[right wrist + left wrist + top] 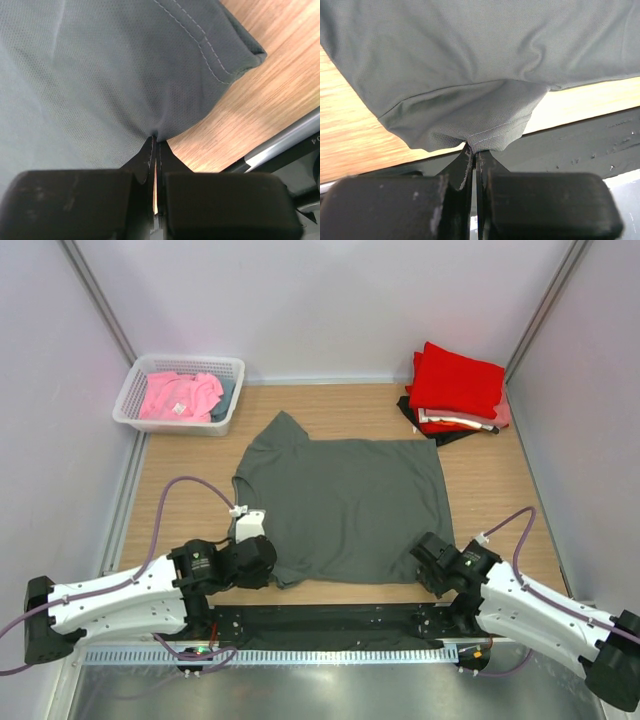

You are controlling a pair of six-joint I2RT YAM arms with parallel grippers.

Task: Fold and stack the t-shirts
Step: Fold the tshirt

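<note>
The dark grey t-shirt (345, 505) lies spread on the wooden table, one sleeve pointing to the far left. My left gripper (272, 565) is shut on its near left corner (470, 125), pinching the hem. My right gripper (428, 562) is shut on its near right edge (150, 90). A stack of folded shirts, red (455, 385) on top with pink and black beneath, sits at the far right. A pink shirt (180, 395) lies in the white basket at the far left.
The white latticed basket (228, 416) stands in the far left corner. A black rail (330, 620) runs along the near table edge, also in the left wrist view (580, 140). Grey walls close in on three sides.
</note>
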